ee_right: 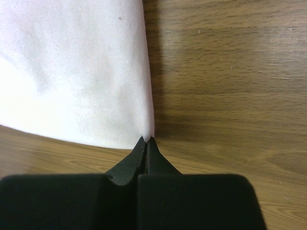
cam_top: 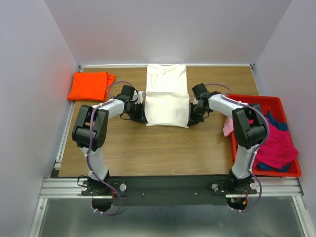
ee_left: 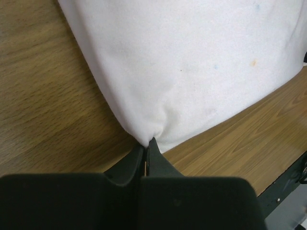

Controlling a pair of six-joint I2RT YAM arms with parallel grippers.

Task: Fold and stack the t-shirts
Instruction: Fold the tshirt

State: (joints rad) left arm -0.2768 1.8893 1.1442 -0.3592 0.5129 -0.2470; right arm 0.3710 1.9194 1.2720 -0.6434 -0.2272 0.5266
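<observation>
Two corner pinches on the cream-white t-shirt: left hand, right hand.

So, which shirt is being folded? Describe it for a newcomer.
On the table, look centre-back. The white shirt lies there, left gripper and right gripper pinching its near corners; the orange shirt sits far left, other shirts in the red bin.

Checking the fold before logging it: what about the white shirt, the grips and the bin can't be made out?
- Top view: the right arm covers part of the red bin, so its shirt count is unclear.
- Wrist views: how many white t-shirt layers the left gripper and right gripper pinch; the shut jaws hide it.
- Wrist views: the shirt's far end, cut off by frame edges.
</observation>
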